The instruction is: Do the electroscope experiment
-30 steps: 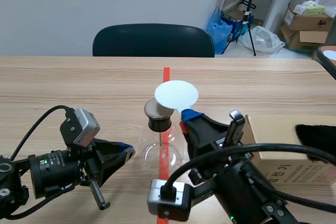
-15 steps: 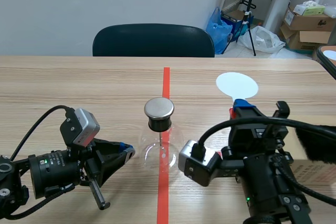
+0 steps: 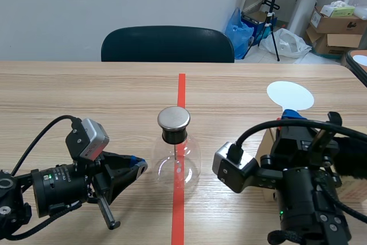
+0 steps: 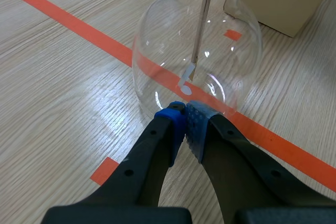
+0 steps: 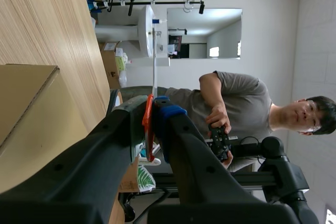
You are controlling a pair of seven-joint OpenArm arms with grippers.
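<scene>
The electroscope, a round glass flask point(image 3: 176, 164) with a black neck and a metal cap point(image 3: 174, 117), stands on the red tape line. Inside it, a thin rod with small foil leaves point(image 4: 187, 77) hangs down. My left gripper point(image 3: 139, 166) is shut on nothing; its blue pads point(image 4: 185, 120) sit at the foot of the flask point(image 4: 197, 61), on its left side. My right gripper point(image 3: 293, 118) is raised at the right, shut on the red handle point(image 5: 148, 129) of a white disc paddle point(image 3: 290, 94), which shows edge-on point(image 5: 154, 51) in the right wrist view.
A cardboard box point(image 3: 267, 140) lies under the right arm, also beside the gripper point(image 5: 26, 119). Black fur cloth point(image 3: 351, 154) rests on it. A dark chair point(image 3: 167, 44) stands behind the table. A person point(image 5: 236, 103) holding a controller appears in the right wrist view.
My right gripper carried the white disc from above the flask's cap to the right, over the box. The left arm and the flask stayed still.
</scene>
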